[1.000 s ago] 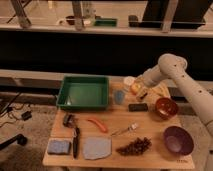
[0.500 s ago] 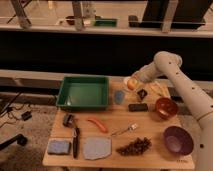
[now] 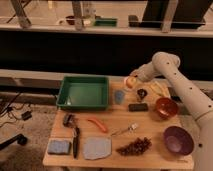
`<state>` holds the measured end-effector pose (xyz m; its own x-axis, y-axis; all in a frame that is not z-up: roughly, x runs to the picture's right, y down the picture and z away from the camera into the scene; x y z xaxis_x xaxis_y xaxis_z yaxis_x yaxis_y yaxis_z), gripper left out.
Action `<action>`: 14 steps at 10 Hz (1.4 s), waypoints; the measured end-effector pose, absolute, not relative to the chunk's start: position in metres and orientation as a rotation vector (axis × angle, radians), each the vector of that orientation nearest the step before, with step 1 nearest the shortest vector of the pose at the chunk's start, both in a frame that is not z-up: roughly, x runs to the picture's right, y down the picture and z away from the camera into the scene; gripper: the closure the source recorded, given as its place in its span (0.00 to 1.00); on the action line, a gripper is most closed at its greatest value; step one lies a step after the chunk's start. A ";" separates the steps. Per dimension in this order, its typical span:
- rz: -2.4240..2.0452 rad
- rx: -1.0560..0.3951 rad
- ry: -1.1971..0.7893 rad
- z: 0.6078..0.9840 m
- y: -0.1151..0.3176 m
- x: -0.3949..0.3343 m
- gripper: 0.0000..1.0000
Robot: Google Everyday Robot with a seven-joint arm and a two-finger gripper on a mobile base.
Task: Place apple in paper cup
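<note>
Apple (image 3: pixel 131 83): small yellow-orange ball at the back of the wooden table (image 3: pixel 115 117), right of centre, right at the tip of the gripper (image 3: pixel 133 80). Apple and gripper overlap, look to be touching. The gripper is nearly closed, but I can't tell whether it really grips the apple.

Paper cup (image 3: pixel 127 81): only a pale patch against the apple's left side. Can't separate it cleanly, and can't say if the apple is in it, over it or beside it.

The white arm (image 3: pixel 172 82) comes in from the right edge, bends high at the elbow and slopes down-left to the gripper.

- Blue-grey cup (image 3: pixel 119 96) just below-left of the apple, by the right wall of the green tray (image 3: pixel 84 92).
- Small dark object (image 3: pixel 142 93) just right of the apple, with a pale yellowish item (image 3: pixel 158 89) beyond it.
- Black block (image 3: pixel 138 107) in front of those.
- Reddish-brown bowl (image 3: pixel 165 107) to the right of the block.
- Purple bowl (image 3: pixel 178 140) at the front right corner.
- Mid-table: orange carrot-like thing (image 3: pixel 98 124) and a small metal utensil (image 3: pixel 127 130).
- Front row, right to left: dark grape bunch (image 3: pixel 134 146), grey cloth (image 3: pixel 96 148), black-handled brush (image 3: pixel 75 137), blue sponge (image 3: pixel 59 146).
</note>
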<state>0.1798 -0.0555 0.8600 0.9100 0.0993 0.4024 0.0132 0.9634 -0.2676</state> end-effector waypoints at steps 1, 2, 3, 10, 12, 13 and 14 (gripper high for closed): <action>0.041 -0.262 -0.425 0.863 -0.056 0.179 0.94; 0.037 -0.251 -0.423 0.866 -0.058 0.178 0.94; 0.037 -0.244 -0.422 0.867 -0.059 0.178 0.94; 0.011 -0.167 -0.404 0.886 -0.087 0.169 0.94; 0.010 -0.155 -0.397 0.890 -0.089 0.170 0.94; 0.008 -0.150 -0.392 0.892 -0.089 0.171 0.94; 0.008 -0.146 -0.389 0.894 -0.090 0.171 0.94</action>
<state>0.1710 -0.0901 0.8935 0.9254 0.0361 0.3773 0.0198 0.9895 -0.1433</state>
